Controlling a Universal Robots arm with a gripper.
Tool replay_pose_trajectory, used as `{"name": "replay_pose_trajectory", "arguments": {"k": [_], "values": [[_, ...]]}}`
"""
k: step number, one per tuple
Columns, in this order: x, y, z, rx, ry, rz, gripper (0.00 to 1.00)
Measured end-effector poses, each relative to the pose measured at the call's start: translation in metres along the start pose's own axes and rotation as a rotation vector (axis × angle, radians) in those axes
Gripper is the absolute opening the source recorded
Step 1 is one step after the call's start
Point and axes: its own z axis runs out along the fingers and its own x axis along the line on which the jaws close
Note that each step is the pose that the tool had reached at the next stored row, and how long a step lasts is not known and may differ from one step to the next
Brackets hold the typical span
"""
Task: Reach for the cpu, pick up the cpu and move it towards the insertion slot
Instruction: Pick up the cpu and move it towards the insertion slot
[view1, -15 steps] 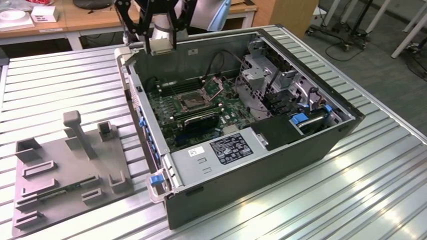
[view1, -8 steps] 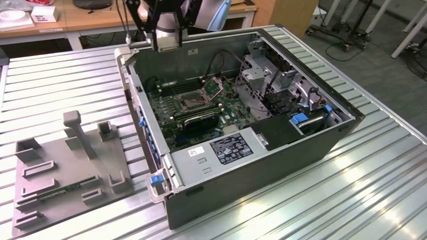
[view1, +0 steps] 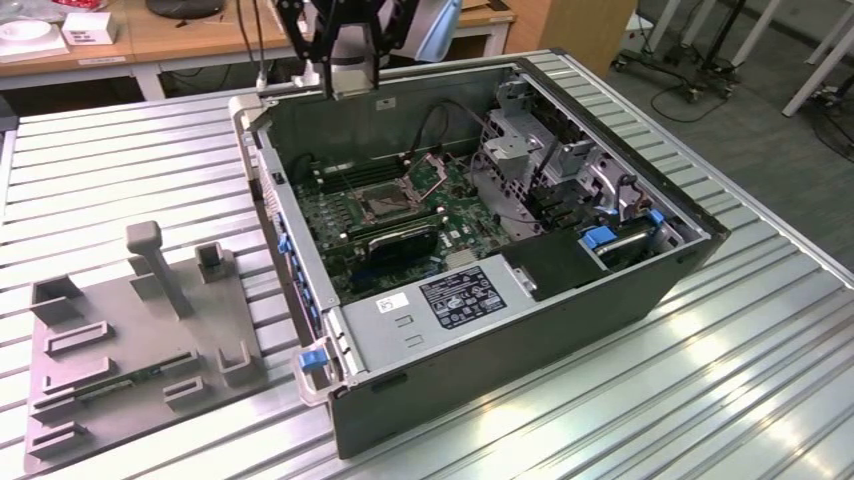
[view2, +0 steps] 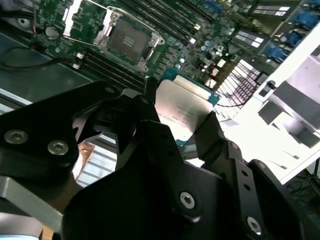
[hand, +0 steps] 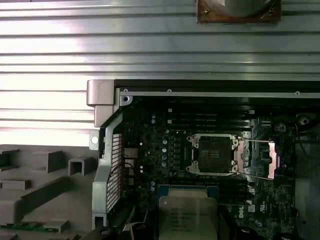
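Black gripper fingers pinch the cpu by its two sides, holding it up over the green board, near the insertion slot.

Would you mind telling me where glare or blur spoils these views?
Second wrist view: the area beside the cpu is blown out white, but the claw is sharp. First wrist view: table slats glare in bright bands. Exterior view: even light, with mild sheen on the table.
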Motion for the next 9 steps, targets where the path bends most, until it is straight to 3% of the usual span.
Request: {"name": "replay_pose_trajectory", "arguments": {"k": [9], "values": [[-0.023, 0.0085, 0.007, 0.0, 0.0, 0.005, 0.55]]}}
